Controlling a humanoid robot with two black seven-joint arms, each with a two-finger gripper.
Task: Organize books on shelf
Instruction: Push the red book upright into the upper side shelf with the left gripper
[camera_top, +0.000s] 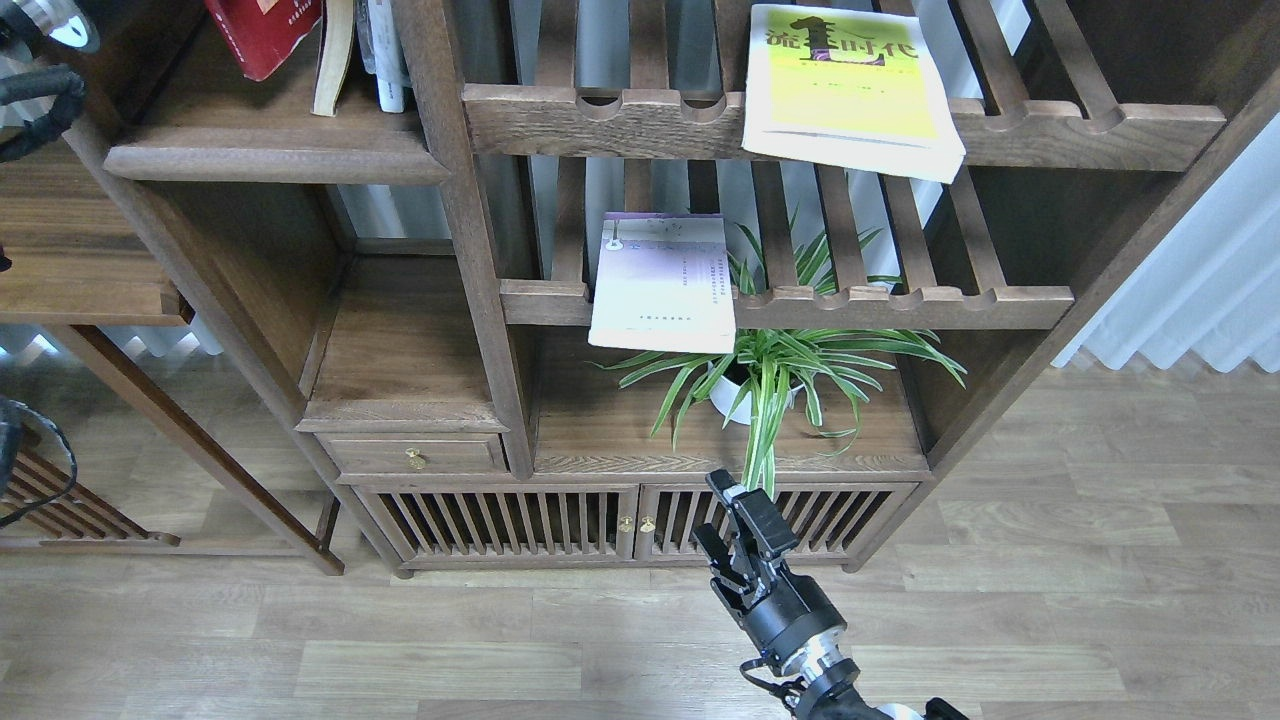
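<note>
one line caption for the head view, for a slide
Red book coming down onto the solid shelf; two books lie on slatted racks; right gripper low.
</note>
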